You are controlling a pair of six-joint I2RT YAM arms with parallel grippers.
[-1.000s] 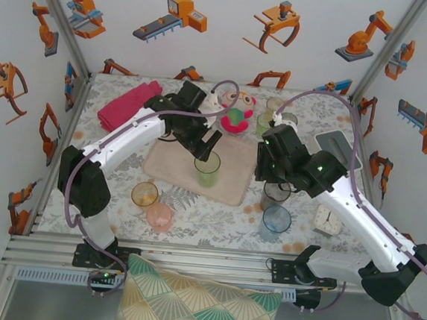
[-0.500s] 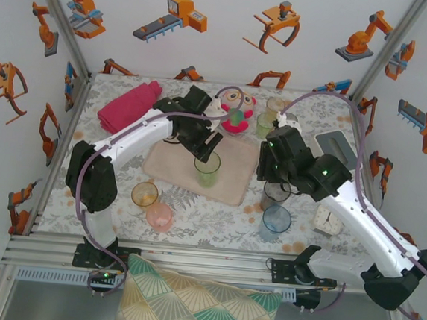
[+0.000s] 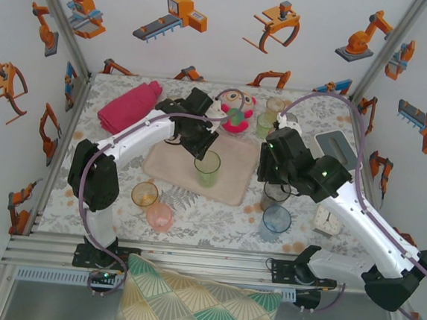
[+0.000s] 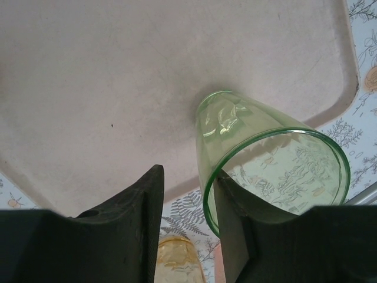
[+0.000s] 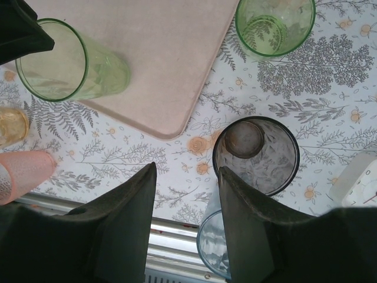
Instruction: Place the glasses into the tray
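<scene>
The floral-patterned tabletop (image 3: 215,224) was observed to carry every item noted below. The left arm (image 3: 137,135) was found extended over the tray, and the right arm (image 3: 365,226) over the tabletop to the tray's right.

The tray (image 3: 172,164), beige-pink with rounded corners, was recorded lying flat near the middle of the tabletop. A magenta cloth (image 3: 128,104) was noted at the far left, apart from the tray. A grey-white box (image 3: 336,148) was noted at the far right, and a plush toy (image 3: 235,111) just beyond the tray's far edge.

One green glass (image 3: 207,168) was found standing upright on the tray, close to its near edge. The left arm's jaws were seen part open, astride the far wall of this glass. One jaw was outside, with a visible gap to the rim; the other was at the rim's inner side. Contact there could not be determined, and no grip was established.

The right arm's jaws were recorded open and empty above the tabletop. A grey glass (image 3: 276,192) was noted just beside one jaw, off the tray, with a blue glass (image 3: 276,219) just beside it on the near side. An amber glass (image 3: 145,194) and a pink glass (image 3: 159,217) were found close together off the tray's near-left corner. A second green glass (image 5: 275,20) was noted on the tabletop past the tray's far-right corner.
</scene>
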